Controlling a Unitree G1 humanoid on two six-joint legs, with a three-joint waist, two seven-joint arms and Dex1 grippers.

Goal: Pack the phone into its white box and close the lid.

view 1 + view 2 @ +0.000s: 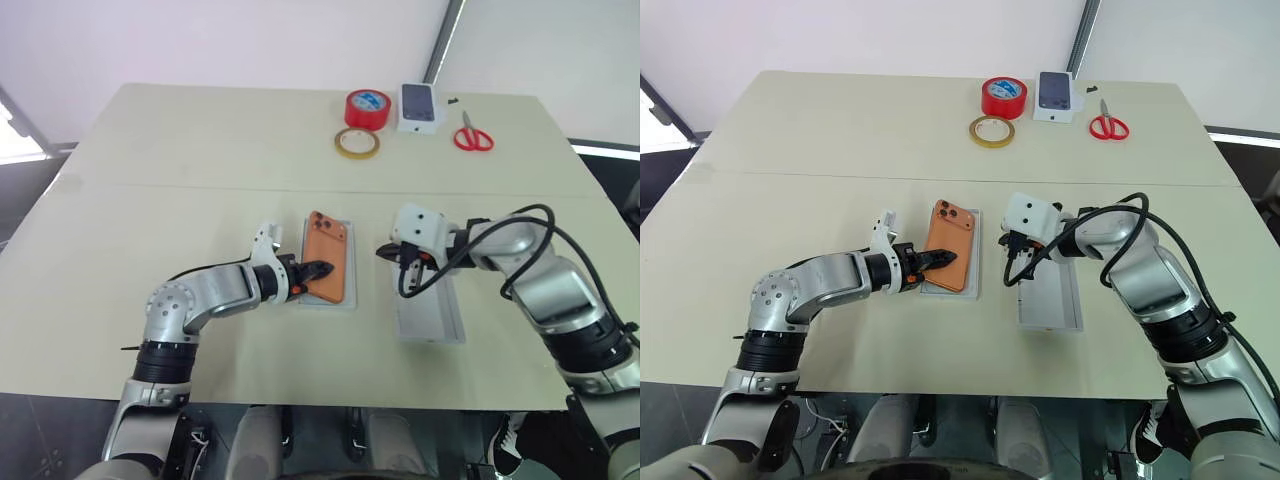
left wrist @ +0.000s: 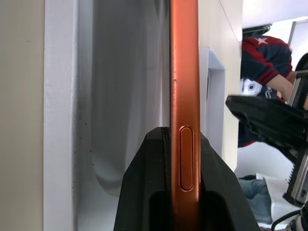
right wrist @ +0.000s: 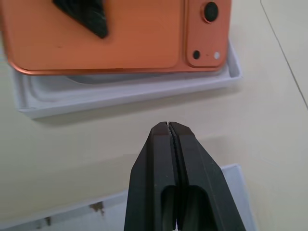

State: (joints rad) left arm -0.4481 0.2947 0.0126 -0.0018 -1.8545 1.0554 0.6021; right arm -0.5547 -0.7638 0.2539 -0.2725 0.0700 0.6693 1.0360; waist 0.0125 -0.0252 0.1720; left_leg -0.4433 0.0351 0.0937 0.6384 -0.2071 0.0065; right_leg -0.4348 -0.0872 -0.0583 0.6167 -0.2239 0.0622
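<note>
We find the flat orange smartphone with rounded corners (image 1: 948, 244) held over the shallow white cardboard tray (image 1: 974, 262) near the middle of the cream table (image 1: 820, 150). The left gripper (image 1: 940, 259) has its two black fingers clamped on the phone's near long edge; in the left wrist view the fingers (image 2: 144, 192) sit on either side of the orange rim, at the side button. The phone is tilted, with its gripped edge raised above the tray; we cannot tell whether its far edge touches the tray floor. The camera cluster lies at the corner farthest from the robot. In the head views the phone covers most of the tray, so that little beyond its walls can be seen.

The right gripper (image 1: 385, 252) hangs beside the tray on the robot's right, with its fingers pressed together and holding nothing, as the right wrist view confirms. Beneath that arm lies a second white rectangular tray-like piece (image 1: 432, 318), partly hidden by the wrist and a black cable; whether it is the lid we cannot confirm.

At the far edge of the table stand a red tape roll (image 1: 367, 108), a tan tape ring (image 1: 357, 143), a small white box bearing a dark phone picture (image 1: 419, 107) and red-handled scissors (image 1: 472, 135), all well apart from the work.

In the left wrist view a person's red and navy sleeve (image 2: 262, 57) appears beyond the table, cut off by the frame.
</note>
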